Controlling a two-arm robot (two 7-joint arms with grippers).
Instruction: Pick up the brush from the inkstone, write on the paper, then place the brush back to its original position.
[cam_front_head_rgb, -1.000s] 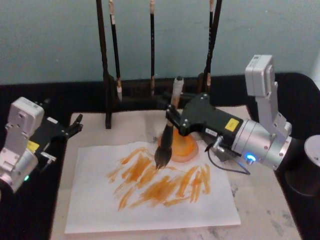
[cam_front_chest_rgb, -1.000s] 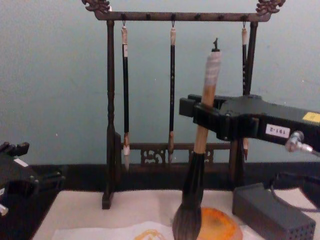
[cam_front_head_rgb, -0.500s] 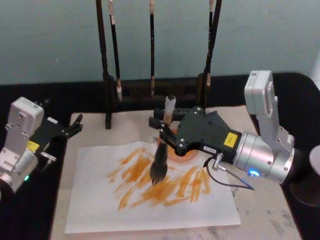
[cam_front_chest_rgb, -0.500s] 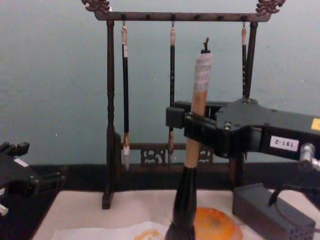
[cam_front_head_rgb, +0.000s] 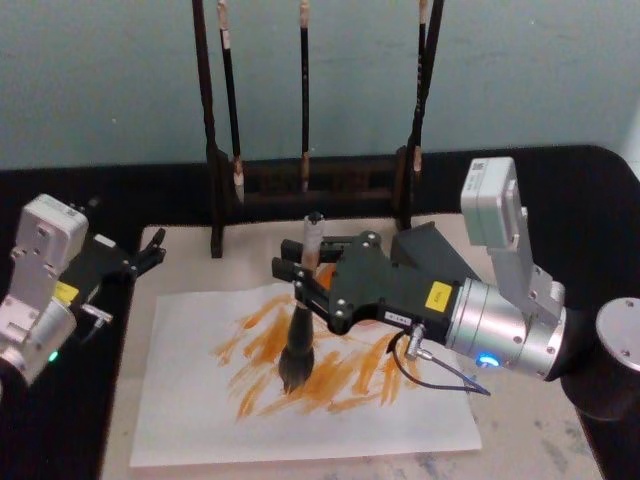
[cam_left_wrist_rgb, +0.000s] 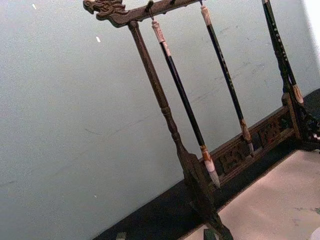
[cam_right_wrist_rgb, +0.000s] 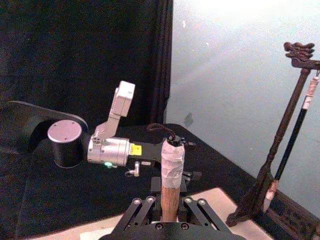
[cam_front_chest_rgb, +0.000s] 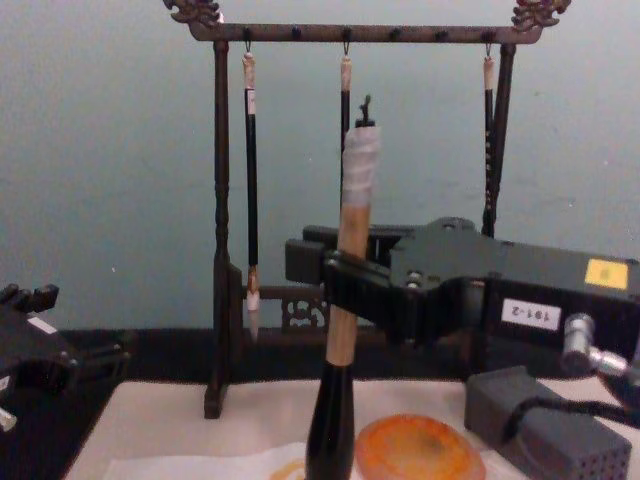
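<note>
- The right tool (cam_front_head_rgb: 300, 270) hangs over the far half of the paper (cam_front_head_rgb: 300, 435), its fingers clamped on the brush's tan handle.
- The brush (cam_front_head_rgb: 300, 335) stands nearly upright over the paper, white-wrapped end up. Its dark bristles point down onto the orange strokes (cam_front_head_rgb: 345, 375) near the paper's middle, and the tip appears to touch the sheet.
- In the chest view the brush (cam_front_chest_rgb: 350, 220) passes between the right tool's (cam_front_chest_rgb: 335, 275) fingers, with its loop at the top.
- The inkstone (cam_front_chest_rgb: 420, 450) lies flat by the paper's far edge, toward its right, with nothing on it.
- The left tool (cam_front_head_rgb: 150, 252) is parked off the paper's left edge, above the black surface (cam_front_head_rgb: 590, 190). Its fingers are apart and hold nothing.
- A rack (cam_front_chest_rgb: 220, 200) with three thin brushes (cam_front_chest_rgb: 250, 180) stands beyond the paper's far edge.
- A grey block (cam_front_chest_rgb: 540, 430) sits beyond the paper's far right corner.
</note>
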